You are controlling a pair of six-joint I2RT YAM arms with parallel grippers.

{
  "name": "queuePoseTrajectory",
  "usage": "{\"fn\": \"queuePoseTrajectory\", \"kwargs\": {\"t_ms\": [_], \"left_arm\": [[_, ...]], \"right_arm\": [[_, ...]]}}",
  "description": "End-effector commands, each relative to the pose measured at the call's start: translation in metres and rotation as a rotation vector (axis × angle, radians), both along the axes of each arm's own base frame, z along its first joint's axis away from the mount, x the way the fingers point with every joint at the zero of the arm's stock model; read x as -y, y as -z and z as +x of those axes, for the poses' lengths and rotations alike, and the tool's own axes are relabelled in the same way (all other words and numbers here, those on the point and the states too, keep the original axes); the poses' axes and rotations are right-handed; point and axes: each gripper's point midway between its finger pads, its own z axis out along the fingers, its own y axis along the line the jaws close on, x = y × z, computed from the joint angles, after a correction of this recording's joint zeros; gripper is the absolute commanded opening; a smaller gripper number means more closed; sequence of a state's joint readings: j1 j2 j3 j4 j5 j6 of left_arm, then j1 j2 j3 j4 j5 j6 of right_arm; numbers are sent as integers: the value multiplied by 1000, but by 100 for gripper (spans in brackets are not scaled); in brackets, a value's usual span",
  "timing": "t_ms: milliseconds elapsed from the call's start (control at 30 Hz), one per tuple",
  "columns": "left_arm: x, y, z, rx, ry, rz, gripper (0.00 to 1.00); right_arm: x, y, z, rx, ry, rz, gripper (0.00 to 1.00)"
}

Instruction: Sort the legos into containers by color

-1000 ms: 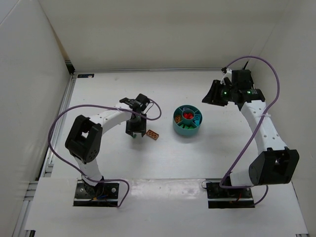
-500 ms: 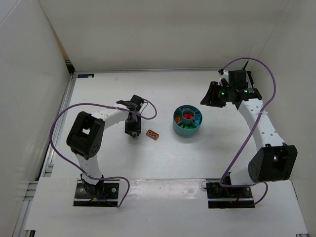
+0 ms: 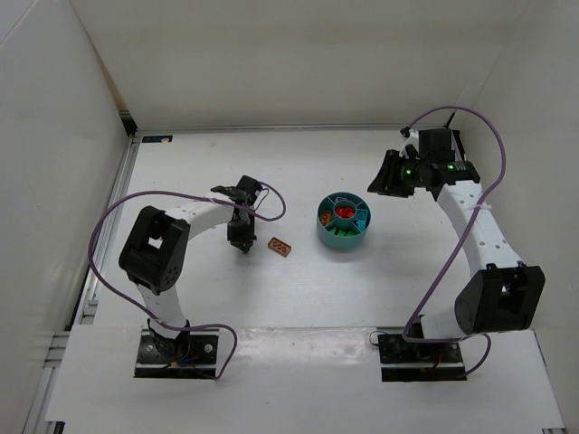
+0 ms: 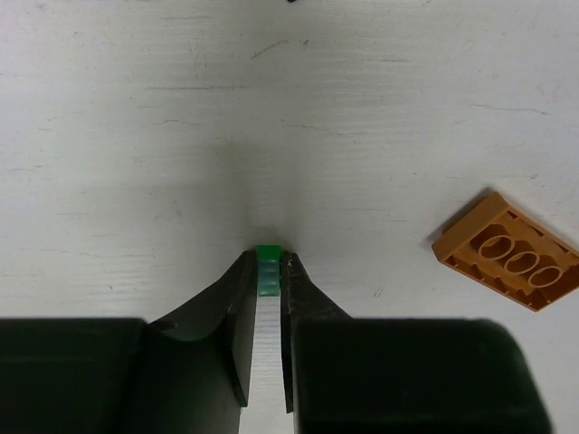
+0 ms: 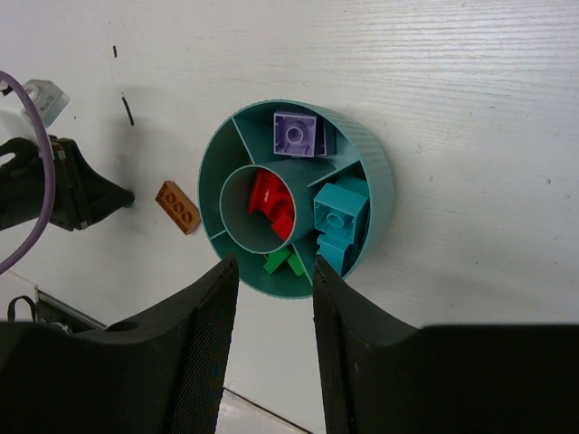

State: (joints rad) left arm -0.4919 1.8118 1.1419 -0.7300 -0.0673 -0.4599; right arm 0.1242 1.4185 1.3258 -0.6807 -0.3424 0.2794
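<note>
Mostly hidden: green lego (image 4: 268, 277) between left gripper (image 4: 268, 259) fingers, only its tip shows. Near rim of bowl (image 5: 375, 176) covered by right gripper (image 5: 273, 265) fingers.

L gripper (image 4: 269, 260) went from wide open to pinched on a small green lego (image 4: 268, 274) and slid a bit left, away from orange brick (image 4: 507, 264). R gripper (image 3: 380, 178) drifted slightly left twd bowl (image 3: 344, 242).
</note>
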Motion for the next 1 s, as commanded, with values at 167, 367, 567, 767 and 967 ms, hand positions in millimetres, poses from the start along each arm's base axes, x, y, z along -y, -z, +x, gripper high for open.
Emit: {"fn": "queuePoseTrajectory", "kwargs": {"t_ms": [167,367,567,767,967], "left_arm": [[37,-66,10,111,113,-38,17],[130,-130,7,260,377,-166,20],[220,-177,8,390,631,-240,20],[260,-185,19,427,702,-271,21],[281,-176,26,428,714,-316,24]], "right_arm": [[1,-25,1,77,2,3,42],[14,-25,-8,96,42,16,42],[29,-29,-17,121,83,28,42],[48,-37,-20,145,137,49,42],[52,-39,-20,157,148,50,42]]}}
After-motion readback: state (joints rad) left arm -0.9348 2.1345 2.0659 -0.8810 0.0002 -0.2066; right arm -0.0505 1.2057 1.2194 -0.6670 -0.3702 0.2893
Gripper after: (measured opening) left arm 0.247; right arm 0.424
